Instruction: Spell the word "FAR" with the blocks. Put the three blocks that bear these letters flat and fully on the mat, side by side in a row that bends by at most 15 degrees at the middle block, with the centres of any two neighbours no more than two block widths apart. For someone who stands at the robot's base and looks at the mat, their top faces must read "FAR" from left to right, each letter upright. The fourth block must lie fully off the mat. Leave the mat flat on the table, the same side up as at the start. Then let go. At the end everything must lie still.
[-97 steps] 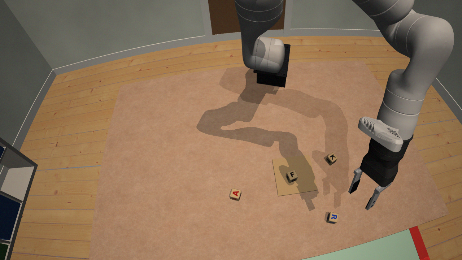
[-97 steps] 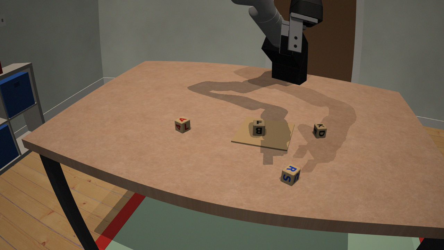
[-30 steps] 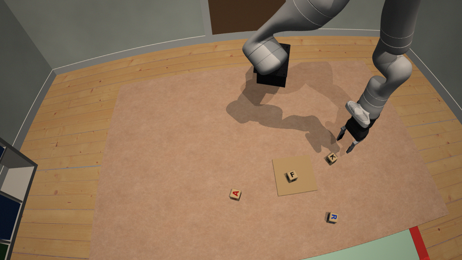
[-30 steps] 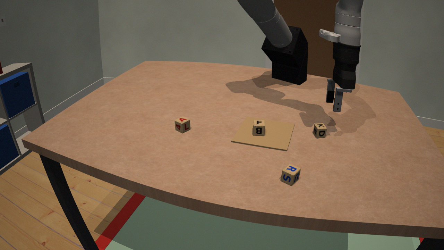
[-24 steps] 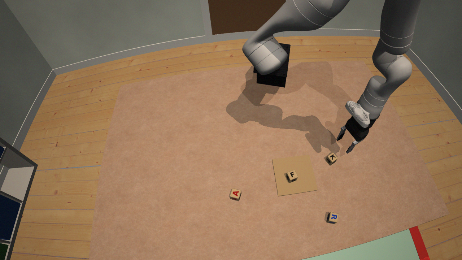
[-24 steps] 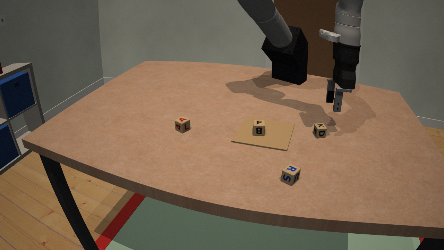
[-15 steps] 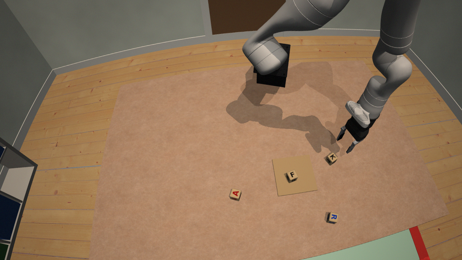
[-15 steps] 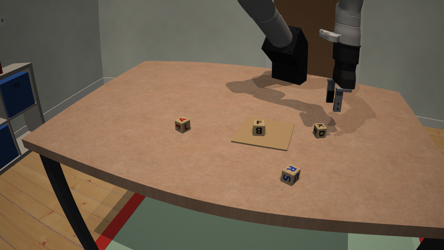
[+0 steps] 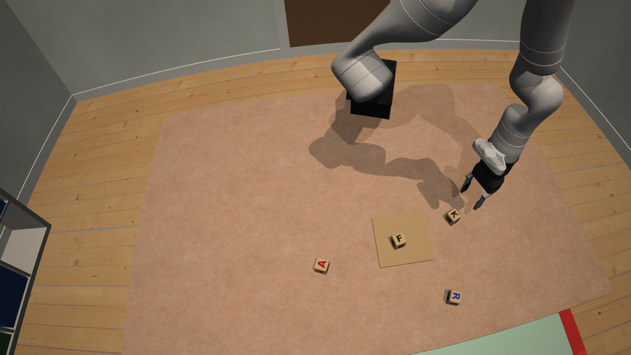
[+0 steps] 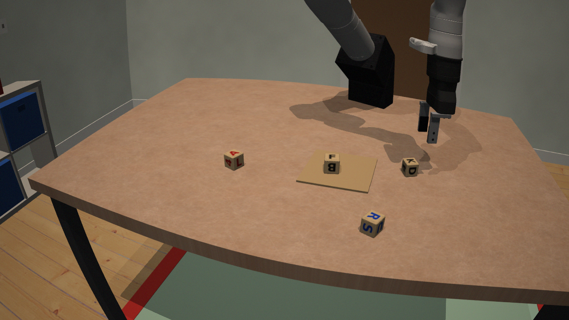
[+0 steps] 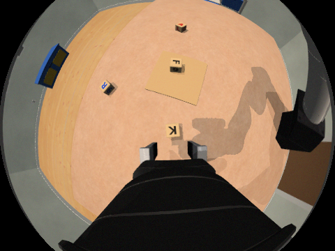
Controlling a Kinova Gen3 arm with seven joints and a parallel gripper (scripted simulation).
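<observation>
My open, empty gripper [image 9: 469, 199] [image 10: 427, 136] [image 11: 172, 148] hangs above the table beside the K block [image 9: 453, 216] [image 10: 409, 167] [image 11: 172, 130], which lies off the mat. The F block [image 9: 399, 240] [image 10: 331, 163] [image 11: 176, 65] sits on the tan mat [image 9: 414, 225] [image 10: 358, 182] [image 11: 195, 87]; its F looks roughly upright in the top view, so upside down from the base. The red A block [image 9: 321, 265] [image 10: 234, 159] [image 11: 181, 27] lies off the mat, its letter sideways in the top view. The blue R block [image 9: 454, 297] [image 10: 372, 223] [image 11: 107, 87] lies off it too, also sideways there.
The black robot base [image 9: 370, 108] [image 10: 370, 89] [image 11: 300, 130] stands at the table's far edge in the top and exterior views. The arm's shadow falls between the base and the K block. A shelf [image 9: 26, 247] [image 10: 43, 119] stands on the floor at the left, beyond the table.
</observation>
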